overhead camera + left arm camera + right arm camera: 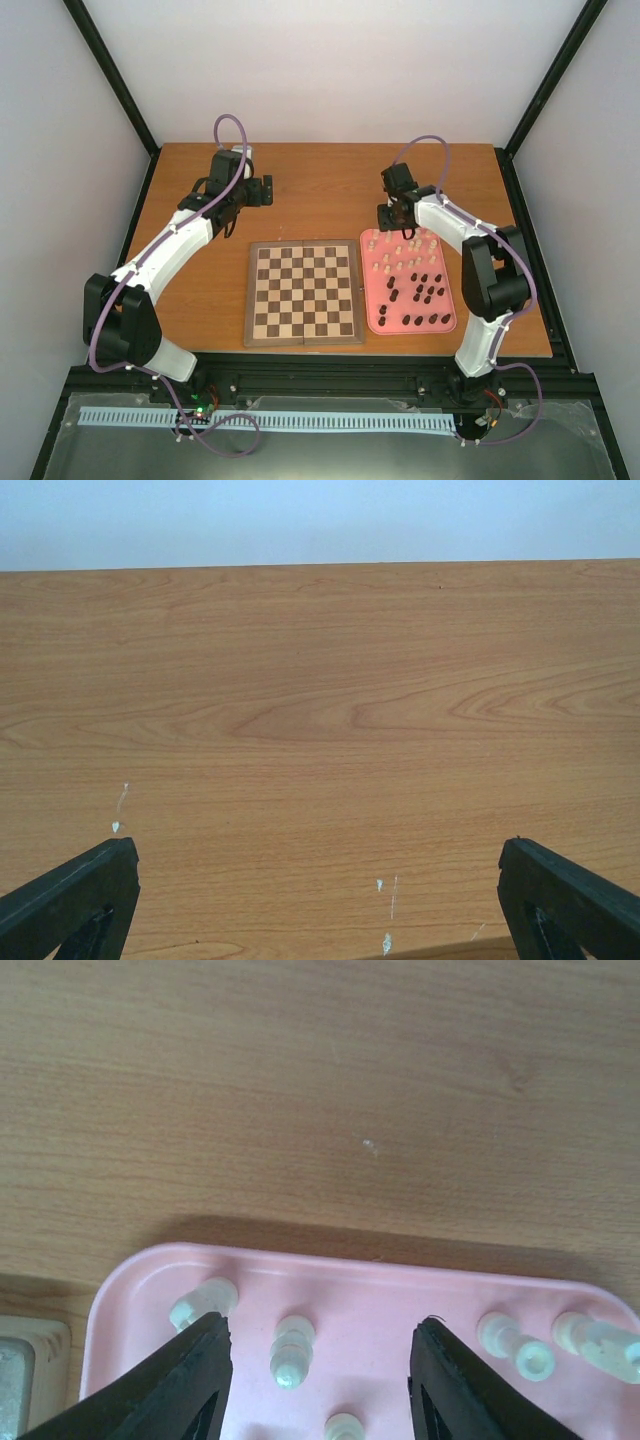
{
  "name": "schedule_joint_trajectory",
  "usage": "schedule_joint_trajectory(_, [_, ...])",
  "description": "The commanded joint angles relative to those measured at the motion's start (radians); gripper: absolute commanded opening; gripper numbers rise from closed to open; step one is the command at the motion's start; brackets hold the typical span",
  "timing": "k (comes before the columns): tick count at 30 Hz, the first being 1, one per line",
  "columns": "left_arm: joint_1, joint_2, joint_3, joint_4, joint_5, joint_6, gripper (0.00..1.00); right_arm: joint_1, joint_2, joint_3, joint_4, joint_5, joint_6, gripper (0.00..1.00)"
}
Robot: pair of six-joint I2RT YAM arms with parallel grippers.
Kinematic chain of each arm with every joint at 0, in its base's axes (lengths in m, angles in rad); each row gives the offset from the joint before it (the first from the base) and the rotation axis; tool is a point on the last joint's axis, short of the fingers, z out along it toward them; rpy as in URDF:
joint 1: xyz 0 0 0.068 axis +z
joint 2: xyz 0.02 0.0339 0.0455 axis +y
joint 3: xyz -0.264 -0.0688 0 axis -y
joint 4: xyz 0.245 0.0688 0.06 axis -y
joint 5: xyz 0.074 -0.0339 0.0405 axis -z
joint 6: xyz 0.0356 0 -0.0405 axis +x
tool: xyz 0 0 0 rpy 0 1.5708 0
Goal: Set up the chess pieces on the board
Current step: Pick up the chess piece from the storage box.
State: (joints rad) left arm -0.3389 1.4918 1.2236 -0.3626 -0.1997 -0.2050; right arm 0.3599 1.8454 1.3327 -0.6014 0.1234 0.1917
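The board [304,293] lies by the table's [330,180] near edge, between the 2 arms. The chess pieces [415,272] sit in a pink tray [372,322] just beside its right border. The right gripper [320,1345] hangs spread over the tray's far rim, with nothing between its fingers. The left gripper [320,880] is spread wide above open wood beyond the board's far left corner.

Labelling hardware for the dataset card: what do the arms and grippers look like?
The left arm and right arm have white link shells with black joint housings. A purple cable loops along each. The left gripper and right gripper have matte black, wedge-shaped fingers. No markings are visible.
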Motion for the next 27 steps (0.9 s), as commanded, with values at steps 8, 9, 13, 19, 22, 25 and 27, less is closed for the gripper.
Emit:
schedule_joint_trajectory(8, [-0.005, 0.005, 0.057, -0.013, -0.017, 0.009, 1.00, -0.070, -0.047, 0.021, -0.018, 0.034, 0.005, 0.49])
schedule_joint_trajectory(9, [-0.005, 0.003, 0.057, -0.013, -0.011, 0.009, 1.00, -0.074, -0.048, 0.015, -0.015, 0.030, 0.005, 0.49])
schedule_joint_trajectory(13, [-0.005, -0.007, 0.060, -0.010, 0.006, 0.009, 1.00, -0.081, -0.047, -0.005, -0.005, 0.022, 0.005, 0.48])
schedule_joint_trajectory(19, [-0.005, 0.013, 0.071, 0.005, -0.009, 0.018, 1.00, -0.090, -0.048, -0.029, 0.039, 0.019, 0.022, 0.46])
schedule_joint_trajectory(22, [-0.005, 0.048, 0.097, -0.004, -0.020, 0.019, 1.00, -0.092, -0.038, -0.022, 0.054, 0.021, 0.021, 0.46])
schedule_joint_trajectory(25, [-0.005, 0.066, 0.092, -0.003, -0.021, 0.015, 1.00, -0.098, -0.017, -0.012, 0.056, 0.000, 0.017, 0.45])
schedule_joint_trajectory(27, [-0.005, 0.077, 0.100, -0.009, -0.015, 0.015, 1.00, -0.099, -0.003, -0.009, 0.053, -0.015, 0.016, 0.45])
